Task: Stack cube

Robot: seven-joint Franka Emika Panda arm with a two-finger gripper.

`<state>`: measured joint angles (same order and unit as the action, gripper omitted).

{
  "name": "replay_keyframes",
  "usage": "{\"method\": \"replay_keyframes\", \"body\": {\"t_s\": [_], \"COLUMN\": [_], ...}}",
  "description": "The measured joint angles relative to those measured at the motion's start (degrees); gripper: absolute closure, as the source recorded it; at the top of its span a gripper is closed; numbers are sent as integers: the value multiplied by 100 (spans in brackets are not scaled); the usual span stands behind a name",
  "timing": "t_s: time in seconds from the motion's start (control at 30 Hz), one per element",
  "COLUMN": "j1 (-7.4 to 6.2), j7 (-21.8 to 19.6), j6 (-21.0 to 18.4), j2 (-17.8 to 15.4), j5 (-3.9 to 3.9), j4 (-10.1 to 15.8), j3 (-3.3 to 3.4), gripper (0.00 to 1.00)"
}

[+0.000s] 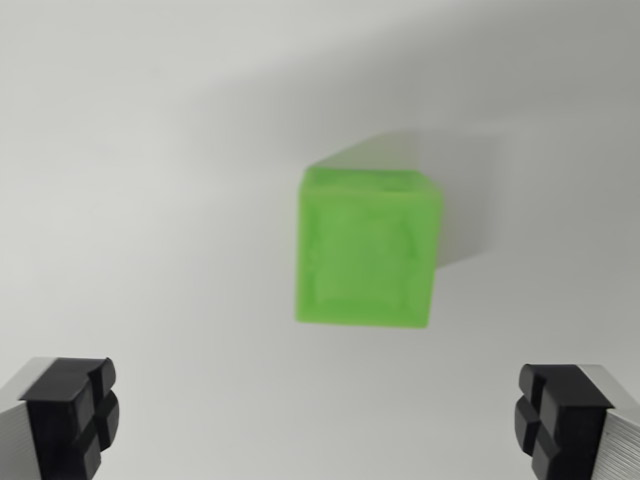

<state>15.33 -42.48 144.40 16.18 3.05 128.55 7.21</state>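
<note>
A translucent bright green plastic cube (368,248) sits near the middle of the wrist view, slightly blurred, a raised square frame moulded into its top face. It rests on a plain white matte tabletop (150,180), casting a soft shadow toward the view's right. The gripper (318,420) hangs above with its black-padded fingers (72,415) spread wide apart, holding nothing, the cube lying beyond them.

All that shows of the room is a plain white surface (150,200), smooth and matte, filling the whole wrist view. The light is soft and even. A faint grey shadow (470,200) spreads across the upper right. No walls, windows or furniture come into sight.
</note>
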Motion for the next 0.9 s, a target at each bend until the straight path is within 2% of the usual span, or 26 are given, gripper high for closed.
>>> {"method": "replay_keyframes", "body": {"t_s": [0.17,0.27,0.67,0.9], "j1": [135,154,202,255], "j7": [73,96,214,252], "j6": [182,304,930,1185], "j2": [179,294,1008,1341], "j5": [67,95,264,320], "j4": [13,15,-49,-129], "j3": [13,9,-90,-158], "gripper": [0,0,0,0]}}
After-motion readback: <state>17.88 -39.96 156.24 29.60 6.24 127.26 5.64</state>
